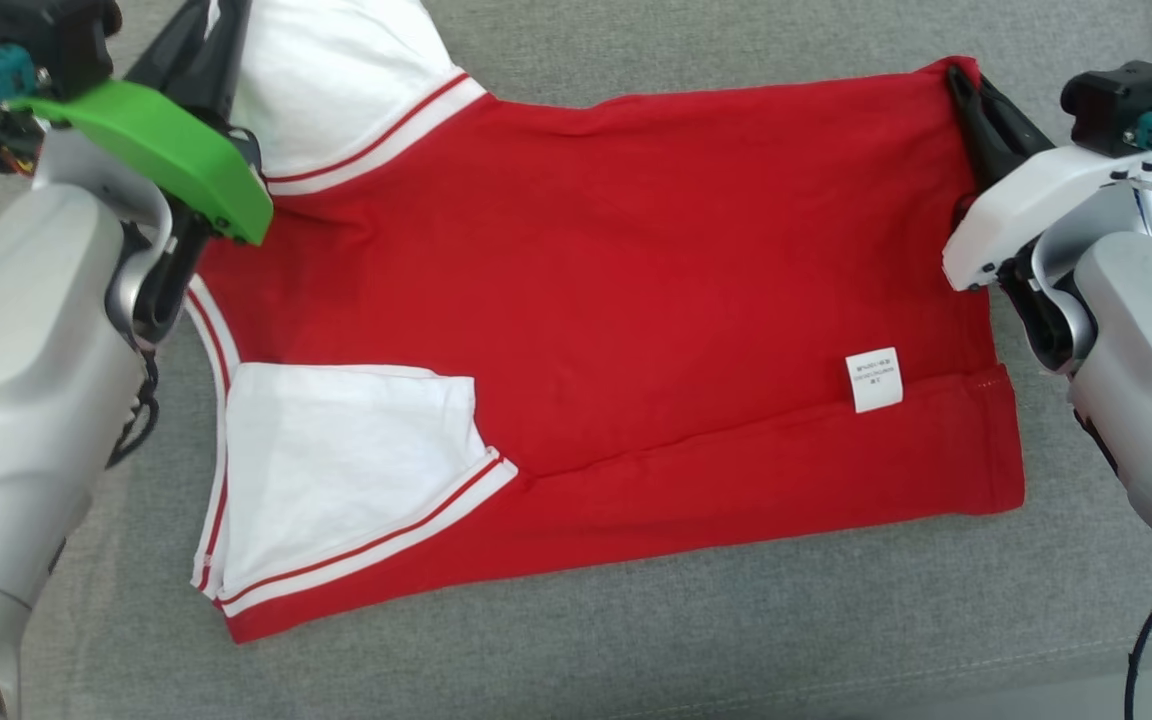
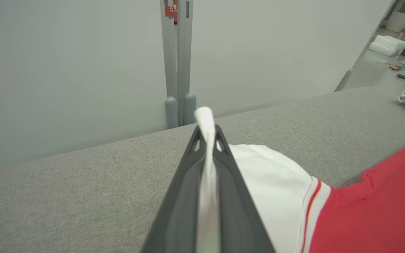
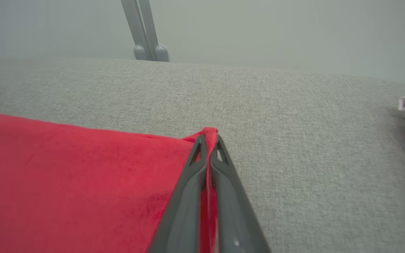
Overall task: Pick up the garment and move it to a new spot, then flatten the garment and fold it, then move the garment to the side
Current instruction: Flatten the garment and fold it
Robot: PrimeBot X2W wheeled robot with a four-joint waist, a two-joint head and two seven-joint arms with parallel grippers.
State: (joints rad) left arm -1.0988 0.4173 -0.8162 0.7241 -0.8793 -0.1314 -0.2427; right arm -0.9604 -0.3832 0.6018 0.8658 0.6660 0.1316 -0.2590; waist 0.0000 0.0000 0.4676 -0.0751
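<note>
Now the left pincer (image 2: 206,131) is clamping shut on the white sleeve (image 2: 269,168) of the shirt (image 1: 636,300), and the right pincer (image 3: 209,137) is pinching shut on its red corner; the soft knit is lying folded, roughly rectangular, on the grey woven desk (image 1: 636,640).

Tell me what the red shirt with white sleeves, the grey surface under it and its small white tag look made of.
The red shirt with white sleeves: soft matte knit, probably cotton jersey; it creases gently, without shine. The grey surface: matte woven upholstery-like fabric, a fine flecked weave showing. The small white tag: smooth printed label, perhaps satin or nylon; hard to tell.
</note>
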